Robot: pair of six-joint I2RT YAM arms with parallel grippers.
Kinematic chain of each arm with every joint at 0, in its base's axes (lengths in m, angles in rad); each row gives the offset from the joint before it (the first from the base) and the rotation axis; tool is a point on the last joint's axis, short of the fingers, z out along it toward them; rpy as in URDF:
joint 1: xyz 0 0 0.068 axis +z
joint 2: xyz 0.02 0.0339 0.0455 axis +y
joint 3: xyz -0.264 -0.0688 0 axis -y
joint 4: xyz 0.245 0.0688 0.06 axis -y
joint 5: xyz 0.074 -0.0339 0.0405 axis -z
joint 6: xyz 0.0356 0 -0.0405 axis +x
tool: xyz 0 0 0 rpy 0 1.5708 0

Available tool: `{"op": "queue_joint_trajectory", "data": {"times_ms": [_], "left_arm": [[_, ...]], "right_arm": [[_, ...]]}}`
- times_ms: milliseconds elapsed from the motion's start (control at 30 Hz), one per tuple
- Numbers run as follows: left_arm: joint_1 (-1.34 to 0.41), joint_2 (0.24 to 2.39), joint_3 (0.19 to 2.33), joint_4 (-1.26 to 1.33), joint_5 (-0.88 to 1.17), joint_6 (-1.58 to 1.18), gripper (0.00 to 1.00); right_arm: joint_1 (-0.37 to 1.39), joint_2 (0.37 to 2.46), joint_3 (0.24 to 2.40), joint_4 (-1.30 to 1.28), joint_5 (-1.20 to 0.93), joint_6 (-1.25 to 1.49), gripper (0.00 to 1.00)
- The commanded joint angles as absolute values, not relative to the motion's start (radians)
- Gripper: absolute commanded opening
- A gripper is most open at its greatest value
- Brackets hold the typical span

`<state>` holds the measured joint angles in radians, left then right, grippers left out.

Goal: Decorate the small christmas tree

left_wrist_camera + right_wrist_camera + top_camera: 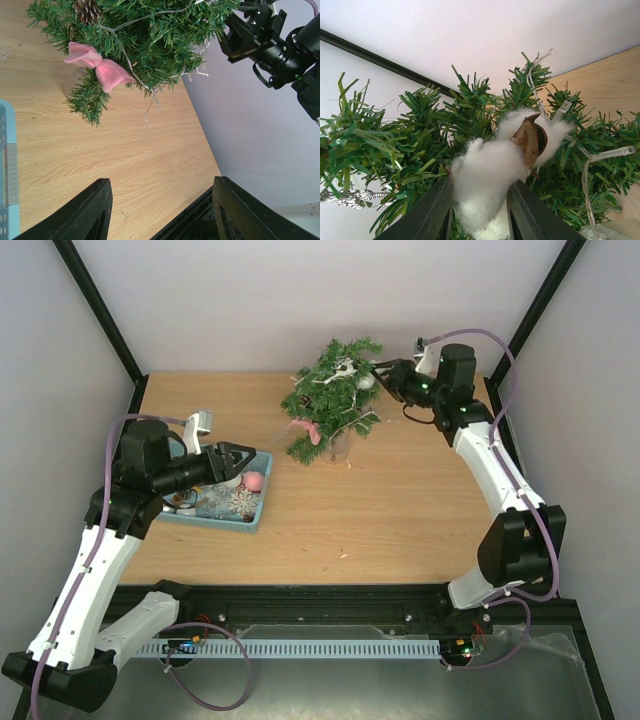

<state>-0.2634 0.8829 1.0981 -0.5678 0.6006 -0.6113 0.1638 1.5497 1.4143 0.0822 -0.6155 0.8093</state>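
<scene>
The small christmas tree (333,400), a dark green bristly conifer, stands on the pale wooden table (420,500) towards its far edge, a little right of the middle, with only a narrow strip of wood between it and the back wall. A pink fabric bow (308,431) hangs on its near left side, a brown pine cone (87,8) sits among the branches, and a string of clear lights (600,155) runs through the needles.

The right gripper (384,374) is at the tree's right side, close to the far right corner, with the right wall just behind its arm. Its black fingers (430,215) stand somewhat apart on either side of a white fluffy tuft (485,175) that carries a small brown piece (532,142) and lies among the needles. The tuft touches both fingers, but whether they squeeze it cannot be told.

The left gripper (236,459) hangs over the shallow teal plastic basket (258,518), which lies near the table's left edge. Its fingers are spread with nothing between them. In the basket lie a pink ball (253,481) and a white snowflake (242,502).

A band of bare wood separates basket and tree. The widest open room is the middle and near right of the table, as far as the black rail (330,592) at the near edge
</scene>
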Motion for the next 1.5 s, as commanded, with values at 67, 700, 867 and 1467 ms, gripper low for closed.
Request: {"op": "queue_joint_trajectory", "data": {"times_ms": [67,700,867,1467], "left_arm": [[-0.258,0.871,1.093,-0.548,0.623,-0.620,0.57],[-0.256,0.867,1.094,-0.556,0.588,-0.621,0.57],[-0.249,0.873,1.100,-0.602,0.523,-0.615,0.60],[-0.140,0.872,0.989,-0.842,0.211,-0.607,0.80]], "right_arm": [[0.152,1.503,1.445,0.042,-0.607,0.774,0.35],[0.129,1.425,1.421,-0.022,-0.597,0.738,0.44],[0.117,1.359,1.405,-0.100,-0.569,0.713,0.45],[0.115,1.062,1.111,-0.344,-0.436,0.555,0.52]]}}
